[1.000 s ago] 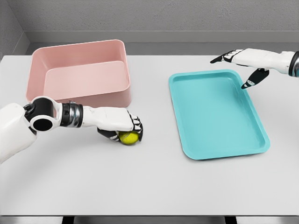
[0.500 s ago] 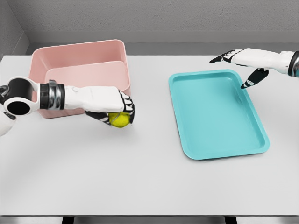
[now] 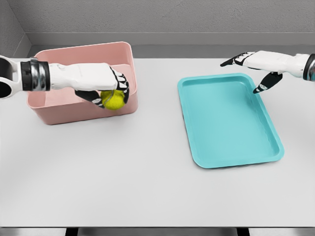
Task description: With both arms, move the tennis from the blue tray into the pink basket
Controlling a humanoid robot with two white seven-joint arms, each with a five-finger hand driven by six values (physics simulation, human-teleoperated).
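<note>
One tennis ball (image 3: 113, 100), gripped by the left hand's (image 3: 106, 87) curled fingers, hangs over the pink basket's (image 3: 83, 105) front wall, ready for dropping, while the right hand (image 3: 256, 66) hovers spread-fingered beyond the empty blue tray's (image 3: 231, 142) far corner.

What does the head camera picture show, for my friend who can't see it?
The left hand holds a yellow tennis ball over the pink basket. The right hand hovers open by the blue tray, which holds nothing.
</note>
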